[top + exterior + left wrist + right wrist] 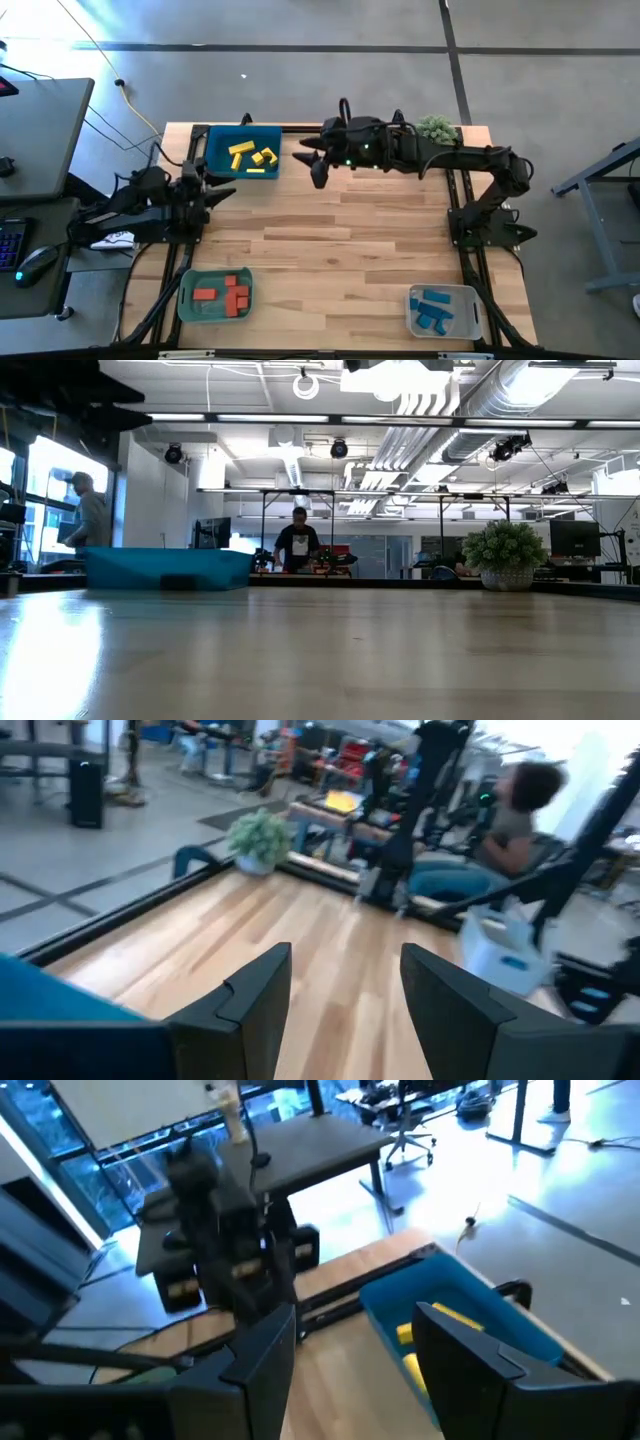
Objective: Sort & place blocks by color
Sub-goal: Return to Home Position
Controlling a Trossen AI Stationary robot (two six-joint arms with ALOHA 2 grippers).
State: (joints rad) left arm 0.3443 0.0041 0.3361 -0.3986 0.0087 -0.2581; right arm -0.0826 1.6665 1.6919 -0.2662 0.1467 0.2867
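Yellow blocks (252, 155) lie in a blue tray (215, 165) at the table's far left. Red-orange blocks (222, 293) lie in a green tray (190, 308) at the near left. Blue blocks (433, 309) lie in a grey tray (470, 322) at the near right. My right gripper (312, 160) hangs open above the table, just right of the blue tray, which shows past its fingers (355, 1315) with yellow blocks (405, 1335) inside. My left gripper (222, 190) stands open at the left edge, pointing level across the table (345, 960). Neither holds anything.
A small potted plant (437, 127) stands at the far right corner. Bare wooden tabletop (340, 250) spreads between the three trays. A black frame rail (465, 200) runs along the table's edges. People stand in the room beyond (298, 540).
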